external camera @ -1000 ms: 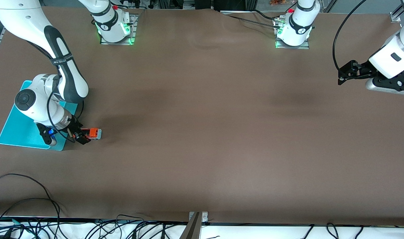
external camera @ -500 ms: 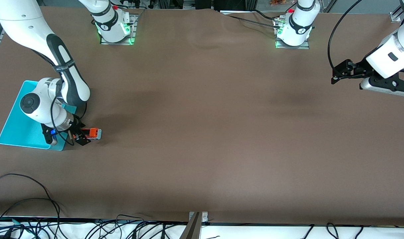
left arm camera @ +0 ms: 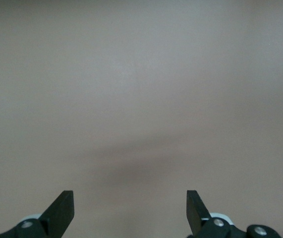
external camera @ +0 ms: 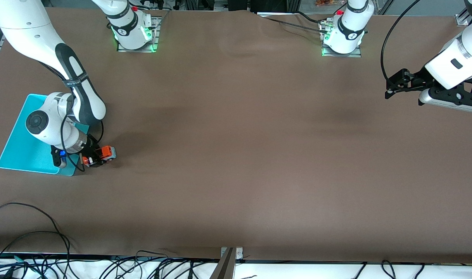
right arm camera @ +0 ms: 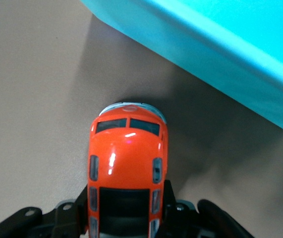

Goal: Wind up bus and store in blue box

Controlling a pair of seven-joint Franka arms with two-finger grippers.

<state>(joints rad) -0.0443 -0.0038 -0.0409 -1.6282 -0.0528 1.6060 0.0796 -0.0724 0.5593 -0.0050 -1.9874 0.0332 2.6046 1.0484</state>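
right gripper [external camera: 97,157]: fingers clamped on bus [right arm camera: 127,168], on tabletop beside blue box [external camera: 16,149] | step: wind-up/pickup; next: lift into box | left gripper [left arm camera: 130,210]: fingers spread, empty, waiting

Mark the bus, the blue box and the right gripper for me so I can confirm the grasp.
bus [right arm camera: 128,161]: right wrist view, on its orange roof.
blue box [external camera: 20,149]: front view, on its bare floor.
right gripper [external camera: 93,158]: front view, between its fingers, closed on the bus.

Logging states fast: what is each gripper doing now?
Left gripper: open, empty, over bare table.
Right gripper: shut on the bus, beside the blue box.
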